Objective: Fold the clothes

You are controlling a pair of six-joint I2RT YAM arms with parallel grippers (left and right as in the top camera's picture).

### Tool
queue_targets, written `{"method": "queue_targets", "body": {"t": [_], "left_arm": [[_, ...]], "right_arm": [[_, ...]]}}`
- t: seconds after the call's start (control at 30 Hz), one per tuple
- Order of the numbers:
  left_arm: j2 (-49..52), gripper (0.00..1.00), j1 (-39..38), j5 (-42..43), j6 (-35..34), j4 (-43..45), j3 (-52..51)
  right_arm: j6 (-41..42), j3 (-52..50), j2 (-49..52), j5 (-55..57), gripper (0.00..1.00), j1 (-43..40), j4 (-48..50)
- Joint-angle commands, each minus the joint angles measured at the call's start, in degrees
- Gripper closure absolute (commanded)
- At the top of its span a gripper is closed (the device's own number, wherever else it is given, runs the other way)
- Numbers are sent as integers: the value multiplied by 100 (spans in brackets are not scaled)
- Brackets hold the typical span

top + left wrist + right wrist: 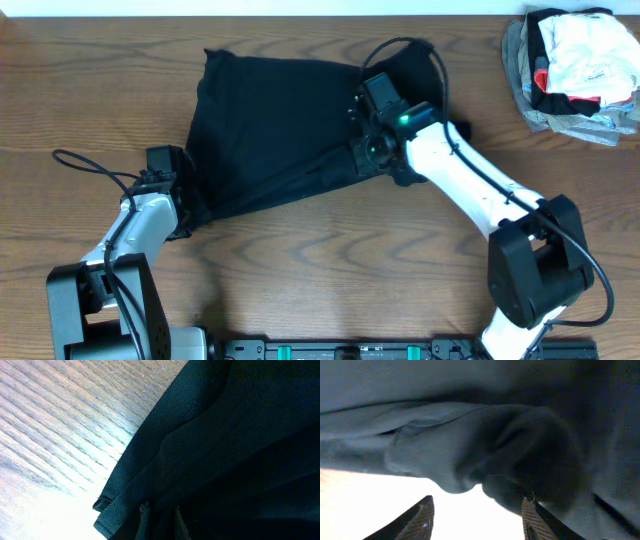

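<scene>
The black T-shirt (290, 125) lies spread and rumpled on the wooden table, slanting from the upper middle down to the left. My left gripper (184, 218) is at the shirt's lower left corner. In the left wrist view the fingers (160, 512) sit close together with black fabric (215, 435) between them. My right gripper (364, 152) is over the shirt's right side. In the right wrist view it (477, 502) is open, with a bunched fold of the shirt (485, 455) just ahead and the right fingertip above it. No logo shows.
A heap of white, grey, red and black garments (575, 70) sits at the table's far right corner. Bare wood (330, 270) lies in front of the shirt. The right arm (480, 190) crosses the table's right half.
</scene>
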Motion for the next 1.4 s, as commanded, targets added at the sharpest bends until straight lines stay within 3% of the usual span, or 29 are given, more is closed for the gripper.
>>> {"method": "queue_targets", "body": {"t": [0.0, 0.63, 0.83, 1.07, 1.33, 1.37], "left_arm": [[214, 82, 55, -103, 11, 11, -129], [214, 82, 55, -105, 11, 13, -129], [214, 81, 55, -105, 11, 35, -129], [214, 82, 55, -105, 11, 52, -129], [162, 81, 57, -107, 15, -138, -98], [120, 86, 57, -107, 15, -251, -61]], "right_arm": [[-258, 103, 94, 96, 46, 258, 46], [-682, 63, 979, 839, 40, 380, 925], [-697, 63, 979, 839, 58, 374, 940], [-693, 87, 977, 800, 96, 323, 828], [-525, 581, 481, 774, 99, 162, -398], [-525, 660, 323, 774, 99, 98, -636]]}}
